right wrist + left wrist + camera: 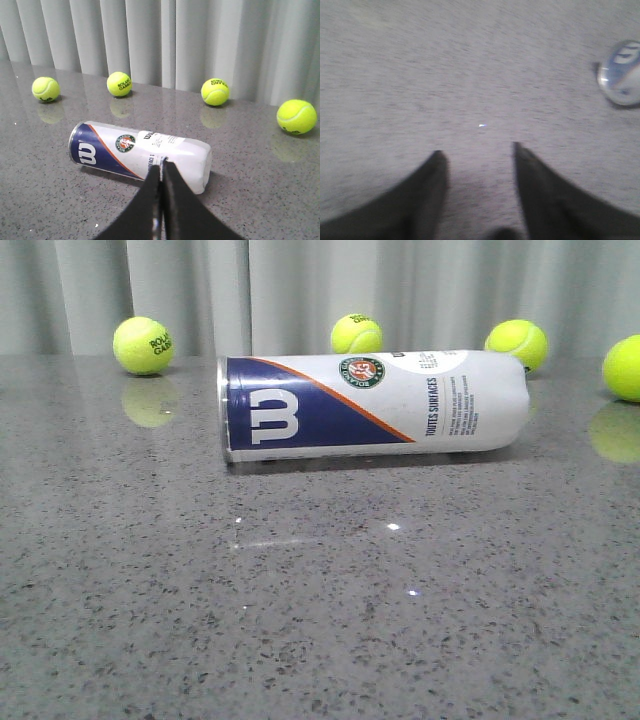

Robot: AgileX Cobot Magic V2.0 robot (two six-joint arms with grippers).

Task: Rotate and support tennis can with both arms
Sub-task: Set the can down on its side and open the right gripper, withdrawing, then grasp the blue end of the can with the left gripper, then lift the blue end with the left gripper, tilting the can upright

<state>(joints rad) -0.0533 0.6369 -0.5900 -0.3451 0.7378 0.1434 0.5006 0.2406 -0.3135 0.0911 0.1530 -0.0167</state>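
On the tabletop (320, 620) the can (375, 405) lay sideways among balls, seemingly light, slick, prone to rolling; best gripped at its ends. Left pincer (479, 150) was half open, right pincer (162, 167) was closed and empty.

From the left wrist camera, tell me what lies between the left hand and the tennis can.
Nothing: only bare grey table separates the open left hand from the tennis can.

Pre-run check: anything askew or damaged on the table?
The can lies on its side instead of upright, and its right end looks smooth and undamaged. The four balls sit loose behind it. No spill shows.
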